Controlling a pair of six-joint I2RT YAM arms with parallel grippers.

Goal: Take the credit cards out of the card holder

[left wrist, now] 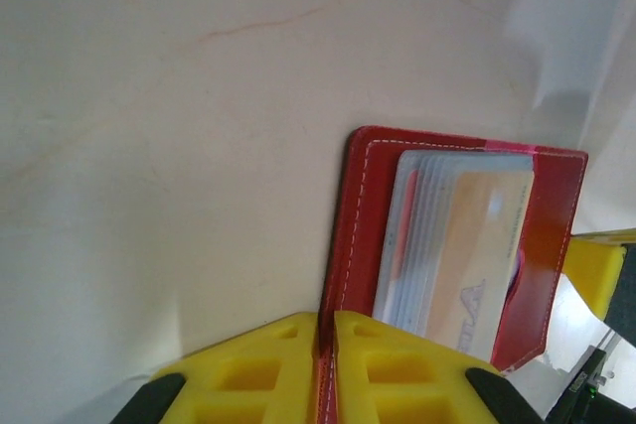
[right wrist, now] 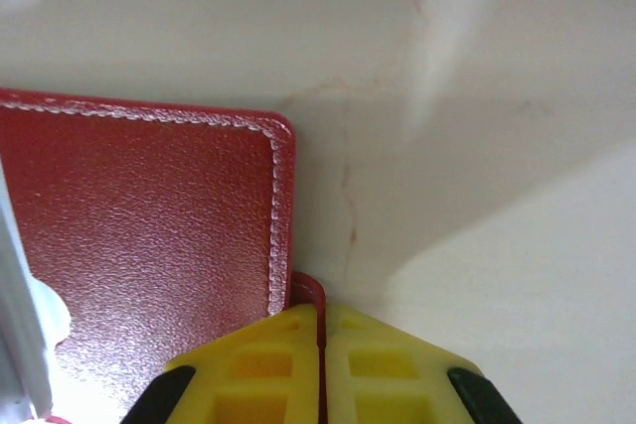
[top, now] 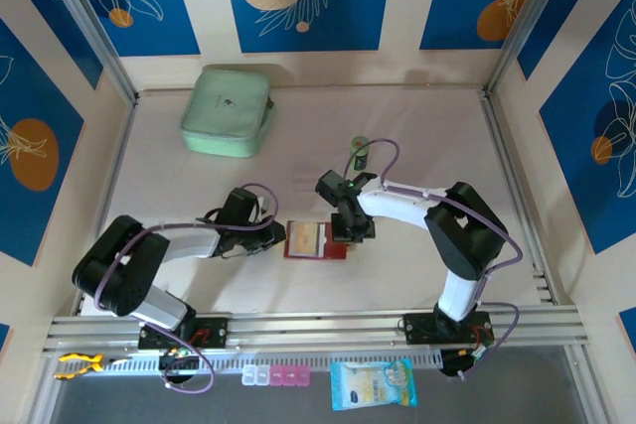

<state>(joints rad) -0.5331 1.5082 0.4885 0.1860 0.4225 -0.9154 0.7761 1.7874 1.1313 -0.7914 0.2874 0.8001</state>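
At bench point(top: 417, 136) centre: card holder point(top: 310, 241), spread open, credit cards point(left wrist: 467, 265) in sleeves. Left gripper point(left wrist: 326, 345), right gripper point(right wrist: 321, 345): each clamped on an outer edge. Keep your left pinch; free the right for cards.

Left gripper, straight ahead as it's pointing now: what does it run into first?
The card holder. The left gripper is shut on its near edge, so going on would push into it and its card sleeves. Past that, the wrist view shows bare table, though depth is unclear.
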